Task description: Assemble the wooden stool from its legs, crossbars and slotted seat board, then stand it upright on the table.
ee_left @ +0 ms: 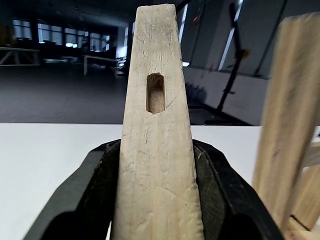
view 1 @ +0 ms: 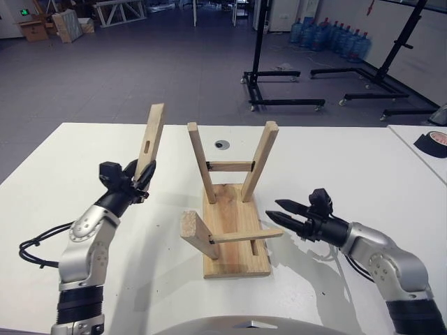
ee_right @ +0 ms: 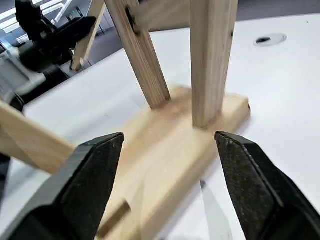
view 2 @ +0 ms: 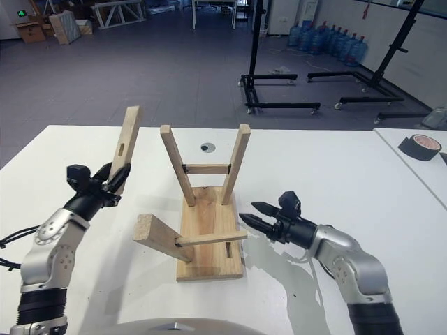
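Left forearm is angled upward, left gripper (view 1: 142, 179) clamped on a wooden leg (view 1: 154, 132). Right gripper (view 1: 281, 210) hovers low, fingers spread apart, empty.

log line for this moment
left tool: shut on loose leg | right tool: open near seat board | seat board: three legs standing

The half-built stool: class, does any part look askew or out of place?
Yes. At the near end of the seat board, one leg stands up like the far two legs, its crossbar sticking out over the board. The fourth leg is off the stool, held in the left gripper.
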